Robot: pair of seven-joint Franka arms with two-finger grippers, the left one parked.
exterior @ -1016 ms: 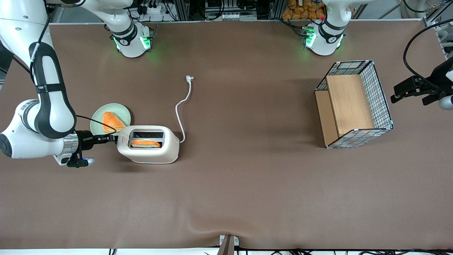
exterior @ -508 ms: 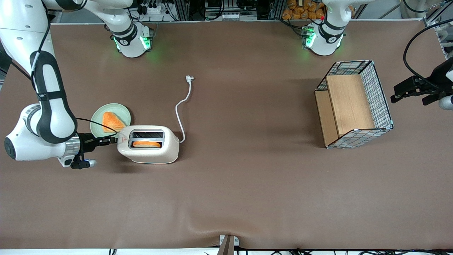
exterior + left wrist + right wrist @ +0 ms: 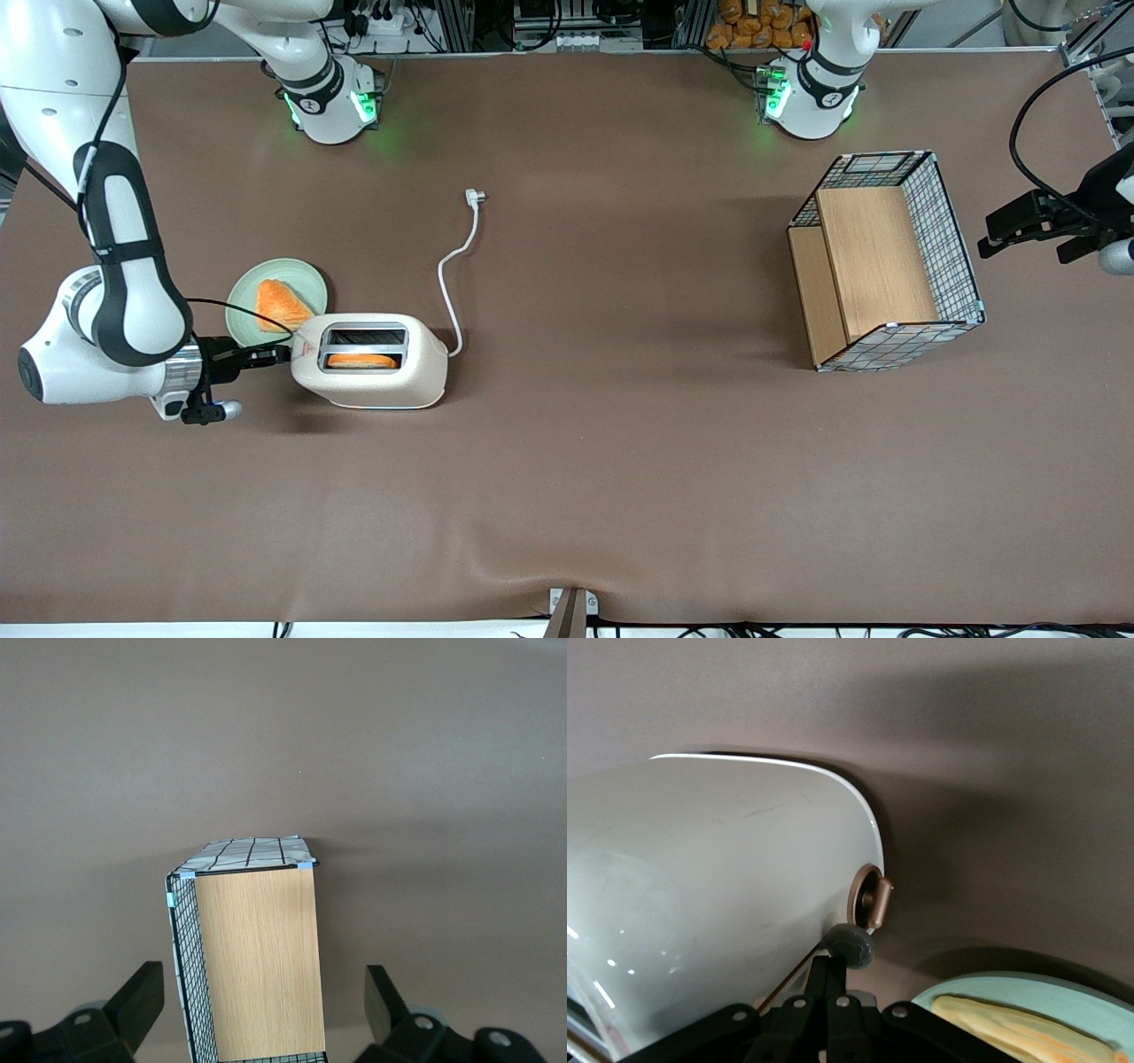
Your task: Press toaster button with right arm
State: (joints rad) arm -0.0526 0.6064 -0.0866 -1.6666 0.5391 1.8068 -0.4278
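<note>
Pressing at the toaster (image 3: 370,361) end by its button (image 3: 873,898), the clenched pincer (image 3: 282,351) passes just beside the green plate (image 3: 276,298).

The right arm (image 3: 106,292) has hardly moved its gripper sideways at the toaster (image 3: 370,361), only a little down. The gripper (image 3: 282,351) stays at the toaster's narrow end by the red triangle, its fingers (image 3: 849,947) pressed together beside the button (image 3: 877,899). The toast in the slot nearer the front camera has sunk, showing less orange than before. The toaster has nudged very slightly toward the gripper.
</note>
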